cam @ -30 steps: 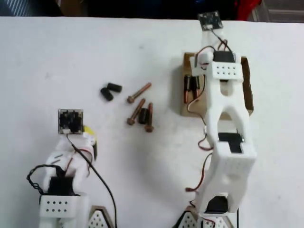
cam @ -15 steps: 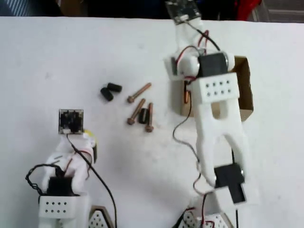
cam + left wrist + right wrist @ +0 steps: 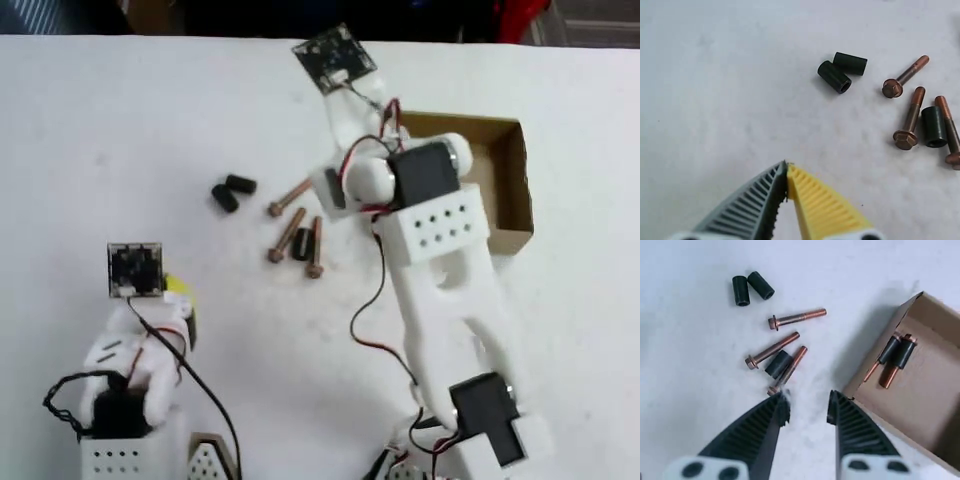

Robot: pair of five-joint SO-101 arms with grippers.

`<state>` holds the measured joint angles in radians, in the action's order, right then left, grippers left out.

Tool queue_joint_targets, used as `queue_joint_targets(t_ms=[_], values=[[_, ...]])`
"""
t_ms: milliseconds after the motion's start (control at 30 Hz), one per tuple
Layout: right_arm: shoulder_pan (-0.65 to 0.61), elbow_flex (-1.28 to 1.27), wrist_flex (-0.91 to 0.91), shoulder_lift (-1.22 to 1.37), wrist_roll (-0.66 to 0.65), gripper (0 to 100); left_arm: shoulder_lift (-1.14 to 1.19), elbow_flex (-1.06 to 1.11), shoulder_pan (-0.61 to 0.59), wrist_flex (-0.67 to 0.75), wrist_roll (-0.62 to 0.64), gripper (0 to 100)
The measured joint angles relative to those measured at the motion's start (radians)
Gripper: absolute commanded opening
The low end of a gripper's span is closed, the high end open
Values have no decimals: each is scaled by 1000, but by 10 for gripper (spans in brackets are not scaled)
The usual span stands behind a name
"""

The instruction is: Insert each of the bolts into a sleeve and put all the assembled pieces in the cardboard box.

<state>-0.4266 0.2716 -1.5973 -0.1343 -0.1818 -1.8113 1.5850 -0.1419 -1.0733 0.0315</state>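
Three copper bolts (image 3: 797, 318) (image 3: 772, 350) (image 3: 788, 369) lie loose on the white table, with a black sleeve (image 3: 777, 364) between the nearer two. Two more black sleeves (image 3: 740, 290) (image 3: 761, 285) lie together beyond them. The cardboard box (image 3: 910, 405) holds two assembled pieces (image 3: 888, 351) (image 3: 900, 360). My right gripper (image 3: 807, 407) hangs open and empty above the table, between the bolts and the box corner. My left gripper (image 3: 786, 167) is shut and empty, short of the sleeve pair (image 3: 834, 76). In the high view the right arm (image 3: 430, 220) reaches beside the box (image 3: 520, 180).
The white table runs wide and bare to the left of the sleeves (image 3: 232, 192) and in front of the bolts (image 3: 287, 235). The left arm (image 3: 135, 340) sits at the near left edge. Dark clutter lines the far table edge.
The right arm has swung left from above the box toward the loose bolts, uncovering the box. The left arm has drawn back slightly toward the near edge.
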Motion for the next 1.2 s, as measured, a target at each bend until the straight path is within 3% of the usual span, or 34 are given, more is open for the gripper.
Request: queue_joint_targets(t_ms=[367,667,1000,1200], values=[[-58,-347,319,69,184,112,0,0,0,0,0,21],[-172,-354,348,140,265,110,0,0,0,0,0,21],[-178,-354,396,215,270,110,0,0,0,0,0,21],[-180,-354,453,319,408,110,0,0,0,0,0,21]])
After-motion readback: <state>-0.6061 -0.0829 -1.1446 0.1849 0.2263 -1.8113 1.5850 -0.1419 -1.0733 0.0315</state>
